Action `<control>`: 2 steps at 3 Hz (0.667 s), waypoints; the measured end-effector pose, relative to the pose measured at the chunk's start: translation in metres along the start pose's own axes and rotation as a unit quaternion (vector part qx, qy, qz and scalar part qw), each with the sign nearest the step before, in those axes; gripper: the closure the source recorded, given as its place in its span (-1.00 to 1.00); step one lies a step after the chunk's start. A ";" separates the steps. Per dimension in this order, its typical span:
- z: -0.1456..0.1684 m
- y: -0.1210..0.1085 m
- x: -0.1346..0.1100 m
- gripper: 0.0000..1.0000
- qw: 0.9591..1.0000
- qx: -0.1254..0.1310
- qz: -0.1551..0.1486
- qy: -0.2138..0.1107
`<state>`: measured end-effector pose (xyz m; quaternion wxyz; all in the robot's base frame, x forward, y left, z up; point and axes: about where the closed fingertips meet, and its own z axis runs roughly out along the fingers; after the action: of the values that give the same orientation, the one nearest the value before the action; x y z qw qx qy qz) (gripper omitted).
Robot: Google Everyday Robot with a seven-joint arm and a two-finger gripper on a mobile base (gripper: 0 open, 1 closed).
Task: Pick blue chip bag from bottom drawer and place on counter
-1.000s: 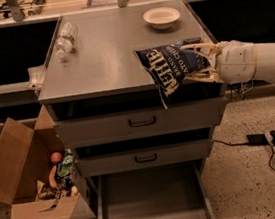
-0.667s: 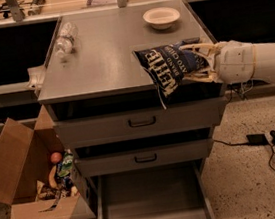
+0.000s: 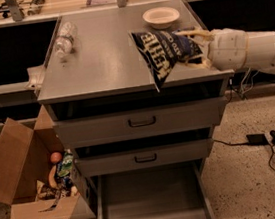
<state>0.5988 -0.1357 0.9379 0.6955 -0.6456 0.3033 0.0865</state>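
Note:
The blue chip bag (image 3: 163,52), dark blue with white lettering, hangs over the right front part of the grey counter (image 3: 106,60), its lower corner past the front edge. My gripper (image 3: 193,48) reaches in from the right on a white arm and is shut on the bag's right end, one tan finger above it and one below. The bottom drawer (image 3: 152,200) is pulled out below, and its grey floor shows bare.
A white bowl (image 3: 160,15) sits at the counter's back right and a clear plastic bottle (image 3: 64,39) lies at its back left. An open cardboard box (image 3: 31,186) with small items stands on the floor at left. Cables lie on the floor at right.

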 end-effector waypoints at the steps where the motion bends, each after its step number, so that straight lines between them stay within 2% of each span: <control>1: 0.032 -0.030 0.022 1.00 0.999 -0.017 0.044 -0.009; 2: 0.059 -0.058 0.042 1.00 0.997 -0.038 0.071 -0.006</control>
<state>0.6801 -0.1001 0.9637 0.6645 -0.6480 0.3405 0.1505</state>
